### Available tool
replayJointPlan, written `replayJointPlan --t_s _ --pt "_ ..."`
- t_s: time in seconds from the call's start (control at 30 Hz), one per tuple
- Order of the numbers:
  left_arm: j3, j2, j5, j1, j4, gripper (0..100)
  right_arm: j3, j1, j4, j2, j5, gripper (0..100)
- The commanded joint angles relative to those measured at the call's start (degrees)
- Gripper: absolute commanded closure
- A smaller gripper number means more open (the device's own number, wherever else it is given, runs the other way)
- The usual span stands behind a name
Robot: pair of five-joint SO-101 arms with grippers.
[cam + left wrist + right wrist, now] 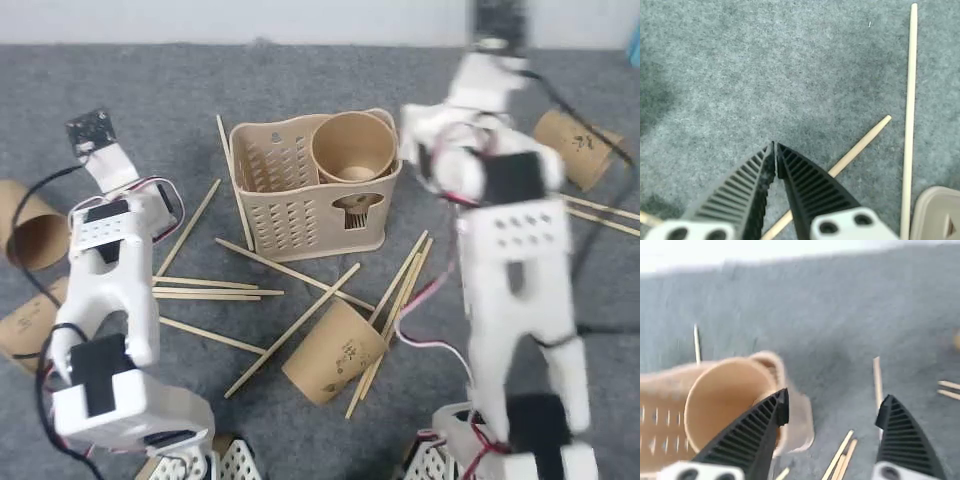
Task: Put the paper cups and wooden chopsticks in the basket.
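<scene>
Here the left gripper (pixel 775 147), jaws closed on nothing, should open to straddle the chopstick (pixel 855 147) just beside it; the basket (pixel 300 215) holds one paper cup (pixel 352 145) in its two-o'clock corner, just below the right gripper (pixel 836 395), whose jaws stand wide open.

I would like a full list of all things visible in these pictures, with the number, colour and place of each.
basket: one, beige, middle of the mat.
paper cups: five clear, brown; one upright in the basket, one lying in front of it, two at the left edge, one far right.
wooden chopsticks: about a dozen, pale wood, scattered around the basket.
mat: one, grey, under everything.
left gripper: one, black, shut, over bare mat beside a chopstick.
right gripper: one, black, open, near the cup in the basket.
</scene>
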Motion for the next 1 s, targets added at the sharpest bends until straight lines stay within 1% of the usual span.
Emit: replayJointPlan --t_s 0.0,0.13,0.23,0.43,0.63,0.87,0.97 --pt "-2.59 -0.26 -0.70 0.62 -0.09 99 -3.25 9.54 -0.31 -6.55 -2.11 74.2" --pt "-2.59 -0.26 -0.70 0.62 -0.09 99 -2.99 21.67 -3.30 -5.41 -1.58 77.9" --pt "-2.59 -0.26 -0.70 0.62 -0.09 99 -2.99 26.33 -4.88 -1.01 2.46 78.2" --pt "-2.42 -0.26 -0.70 0.53 -0.09 99 -2.99 30.99 -8.84 10.42 10.20 78.0" --pt "-2.51 -0.26 -0.70 0.53 -0.09 99 -3.25 31.34 -16.13 22.37 17.85 77.9" --pt "-2.51 -0.26 -0.70 0.53 -0.09 99 -3.25 35.38 -24.84 32.31 18.90 77.2" --pt "-2.51 -0.26 -0.70 0.62 -0.09 99 -3.25 36.18 -27.82 35.30 18.90 70.2"
